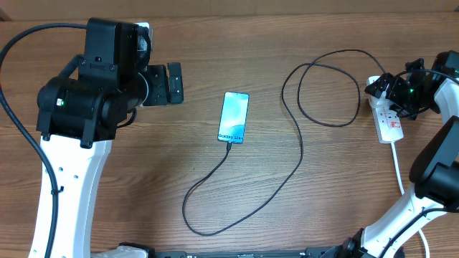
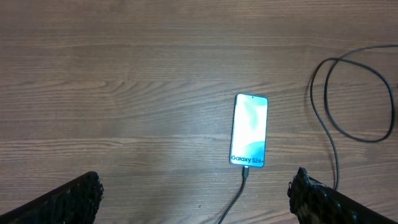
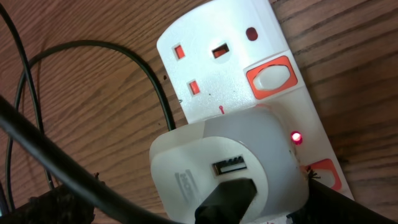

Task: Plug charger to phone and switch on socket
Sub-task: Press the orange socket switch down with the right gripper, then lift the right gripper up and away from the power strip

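Observation:
The phone lies face up mid-table with its cyan screen lit; it also shows in the left wrist view. The charger's black cable has its tip in the phone's bottom edge and loops across the table to the right. Its black plug sits in a white adapter on the socket, a white power strip. A red light glows beside the adapter. My right gripper is open astride the adapter, one finger against a red switch. My left gripper is open and empty, left of the phone.
The strip's white cord runs toward the front right. A second red switch and a free outlet lie at the strip's near end. The left arm's base stands at the front left.

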`<state>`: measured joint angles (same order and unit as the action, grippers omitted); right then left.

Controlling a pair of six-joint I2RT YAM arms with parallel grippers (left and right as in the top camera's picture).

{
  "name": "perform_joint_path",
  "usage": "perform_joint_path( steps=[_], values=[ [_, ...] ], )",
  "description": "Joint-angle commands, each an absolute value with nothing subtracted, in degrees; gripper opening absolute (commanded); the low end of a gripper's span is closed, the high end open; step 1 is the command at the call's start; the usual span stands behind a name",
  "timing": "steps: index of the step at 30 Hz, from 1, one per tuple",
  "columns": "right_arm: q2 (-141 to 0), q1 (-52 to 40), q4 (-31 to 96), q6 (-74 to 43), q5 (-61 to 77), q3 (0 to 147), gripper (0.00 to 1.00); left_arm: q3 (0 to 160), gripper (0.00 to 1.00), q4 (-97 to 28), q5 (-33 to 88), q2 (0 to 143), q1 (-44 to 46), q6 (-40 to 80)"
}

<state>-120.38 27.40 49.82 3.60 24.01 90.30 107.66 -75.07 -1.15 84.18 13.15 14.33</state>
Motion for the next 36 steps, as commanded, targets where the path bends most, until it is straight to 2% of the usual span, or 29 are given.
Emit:
perform_joint_path(
  steps=[1,14,22,36],
  values=[
    [-120.68,26.63,50.54,3.11,27.31,89.14,1.0,107.9,0.99,-75.02,-1.89,84.53,13.52,12.84],
    [-120.66,26.76,51.09,0.27,26.33,89.69,1.0,107.9,0.99,-75.02,-1.89,84.53,13.52,12.84],
    [-119.52,26.81,58.13,-2.87,17.19,96.2,1.0,107.9,0.99,-75.02,-1.89,84.53,13.52,12.84],
    [-102.8,26.65,67.75,-9.04,10.07,101.27,1.0,107.9,0.99,-75.02,-1.89,84.53,13.52,12.84]
  ],
)
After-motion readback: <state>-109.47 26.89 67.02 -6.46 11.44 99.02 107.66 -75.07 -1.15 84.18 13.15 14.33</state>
